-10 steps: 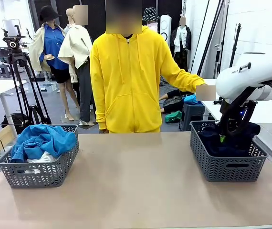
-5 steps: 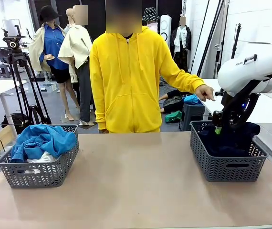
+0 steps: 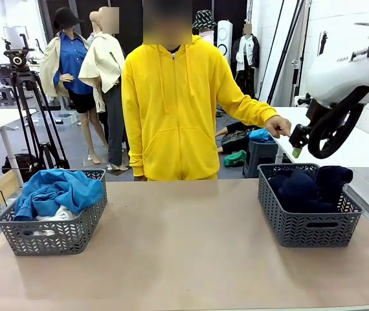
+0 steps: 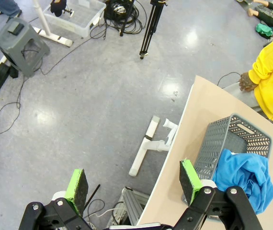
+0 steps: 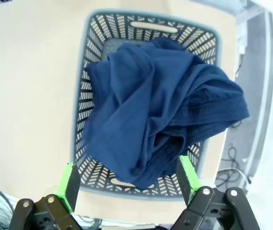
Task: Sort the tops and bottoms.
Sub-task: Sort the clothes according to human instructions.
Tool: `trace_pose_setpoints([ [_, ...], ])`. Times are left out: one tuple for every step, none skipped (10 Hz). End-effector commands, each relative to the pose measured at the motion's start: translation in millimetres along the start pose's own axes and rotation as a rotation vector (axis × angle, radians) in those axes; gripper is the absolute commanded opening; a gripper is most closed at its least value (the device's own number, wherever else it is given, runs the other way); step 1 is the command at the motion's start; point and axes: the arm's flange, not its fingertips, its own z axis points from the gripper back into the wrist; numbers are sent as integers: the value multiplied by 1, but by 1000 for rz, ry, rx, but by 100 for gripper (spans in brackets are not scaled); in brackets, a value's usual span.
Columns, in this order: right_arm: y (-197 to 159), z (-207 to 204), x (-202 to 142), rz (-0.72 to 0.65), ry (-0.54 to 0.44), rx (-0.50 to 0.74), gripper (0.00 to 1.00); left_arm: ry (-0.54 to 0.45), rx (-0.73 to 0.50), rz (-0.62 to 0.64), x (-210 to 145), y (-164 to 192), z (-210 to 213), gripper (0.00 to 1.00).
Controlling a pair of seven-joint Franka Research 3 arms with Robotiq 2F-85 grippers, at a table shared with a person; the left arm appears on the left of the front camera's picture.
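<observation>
Sorting looks complete, judging by how the garments lie: the two dark navy bottoms [image 3: 311,188] are heaped in the grey basket at the right [image 3: 307,227], one fold spilling over its far right rim, while the bright blue top [image 3: 58,191] lies over the white top [image 3: 58,214] in the grey basket at the left [image 3: 52,236]. Each kind has its own basket at opposite ends of the table [image 3: 184,246], so the piles cannot mix. The right gripper [image 5: 127,184] hangs above the right basket with its green pads spread wide and nothing between them, the navy cloth lying free below. The left gripper [image 4: 134,184] is also spread and empty, held off past the table's left edge over the floor, near the left basket. A person in a yellow hoodie [image 3: 171,110] stands at the far side, one hand [image 3: 277,125] extended toward the right arm.
</observation>
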Motion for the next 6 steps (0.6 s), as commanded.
trace_pose_setpoints([
  [16, 22, 2, -2, -4, -61, 100, 0, 0, 0, 0, 0, 0, 100],
  [26, 33, 6, 16, -17, -71, 100, -26, -35, 19, -1, -9, 25, 100],
  [36, 39, 13, 31, -32, -74, 100, -26, -117, -1, -3, -26, 50, 100],
  [51, 41, 21, 48, -22, -51, 100, -63, -194, -40, -9, -50, 79, 100],
  [66, 46, 32, 62, -31, -24, 100, -90, -296, -105, -19, -82, 110, 100],
  [80, 46, 41, 104, -43, 10, 100, -106, -391, -154, -29, -108, 136, 100],
])
